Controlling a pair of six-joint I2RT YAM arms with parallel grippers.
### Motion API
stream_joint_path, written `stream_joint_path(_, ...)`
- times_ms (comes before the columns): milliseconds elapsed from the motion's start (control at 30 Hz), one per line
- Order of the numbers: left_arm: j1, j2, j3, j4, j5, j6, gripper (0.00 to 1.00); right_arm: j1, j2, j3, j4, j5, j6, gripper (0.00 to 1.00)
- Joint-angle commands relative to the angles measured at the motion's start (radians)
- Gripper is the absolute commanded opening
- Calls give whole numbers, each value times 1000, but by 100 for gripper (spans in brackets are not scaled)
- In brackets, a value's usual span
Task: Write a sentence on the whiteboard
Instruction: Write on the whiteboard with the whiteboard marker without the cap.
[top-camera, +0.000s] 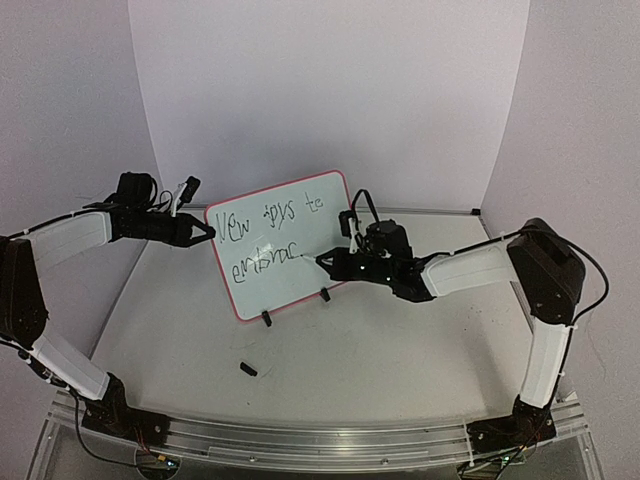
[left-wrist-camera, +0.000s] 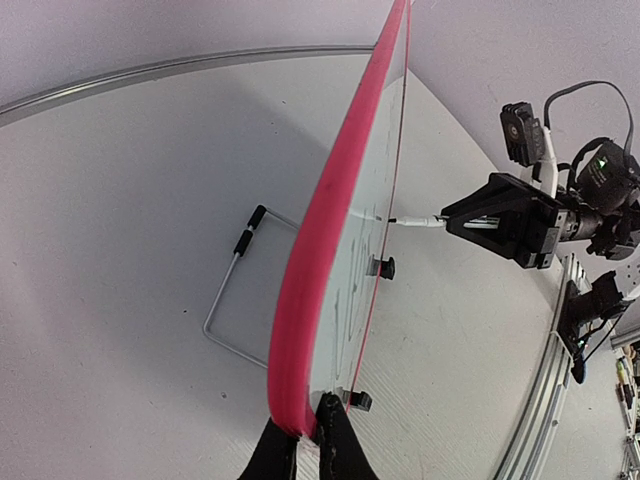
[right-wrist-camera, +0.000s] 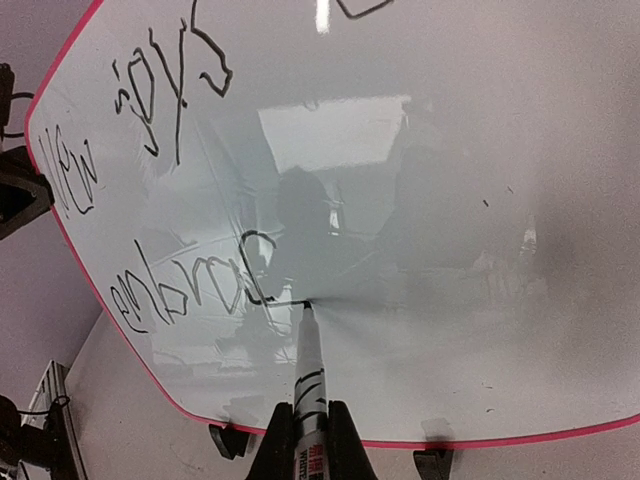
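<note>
- One pale table (top-camera: 330, 390) fills the floor of the scene, and both arms reach in over it from the near edge.
- Standing near the middle is the whiteboard (top-camera: 290, 292), pink-red rim all round. It is upright, leaning back a little, with its face towards the arms.
- On the board's left edge, the left gripper (top-camera: 207, 233) is clamped. The wrist view shows its fingers (left-wrist-camera: 335, 440) pinching the red rim between them.
- From the right comes the right gripper (top-camera: 325, 262), closed around a marker (right-wrist-camera: 308, 385) with the barrel squeezed between its jaws.
- Behind the board, a bent wire stand (left-wrist-camera: 235, 290) lies flat on the table.
- Across the board's face runs the sentence (top-camera: 270, 228) in thin black strokes: "New joys to" on top, "embrac" on the line below.
- The marker's tip touches the board just right of that last letter.
- Two small black feet (top-camera: 266, 319) prop up the board's lower edge.
- Smallest of all, a short black piece (top-camera: 248, 369) lies alone on the table in front of the board, well apart from it.
</note>
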Motion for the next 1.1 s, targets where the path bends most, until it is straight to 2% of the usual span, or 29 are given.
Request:
stream_joint_path(0, -13, 24, 3, -89, -94, 38, 0, -4, -71, -12, 63, 10, -1, 0)
stream_joint_path(767, -13, 27, 4, -91, -97, 40, 0, -6, 24, 69, 7, 58, 6, 0)
stream_joint_path(1067, -13, 28, 4, -91, -95, 40, 0, -7, -11, 36, -1, 161, 16, 0)
